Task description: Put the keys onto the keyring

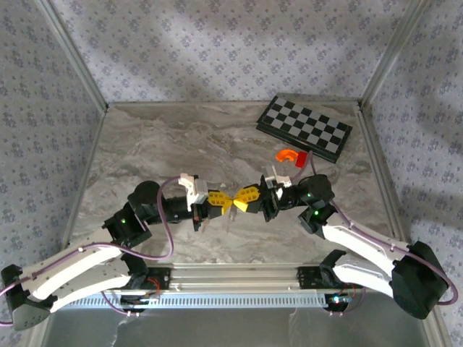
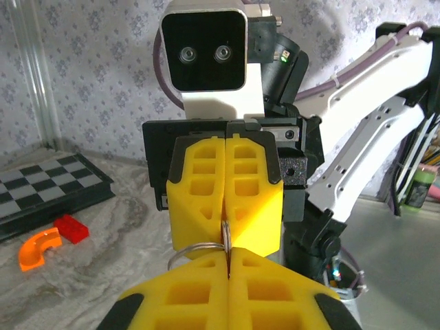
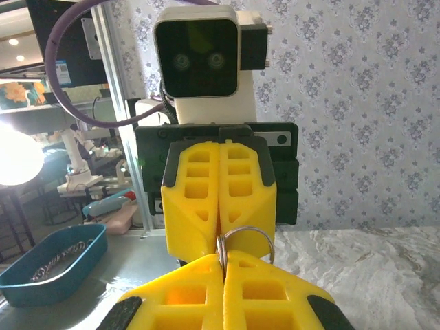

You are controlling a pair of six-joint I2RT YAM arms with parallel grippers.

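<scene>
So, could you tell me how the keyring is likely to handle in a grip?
The keyring is a thin metal loop, so probably stiff and light. Pinched at one edge by the left gripper and right gripper, its smooth wire could pivot or slip.

Two: left tool (image 1: pixel 224 202), right tool (image 1: pixel 243 199). One each: keyring (image 3: pixel 251 232), chessboard (image 1: pixel 304 128), orange curve (image 1: pixel 287 155), red brick (image 2: pixel 71 227).
</scene>
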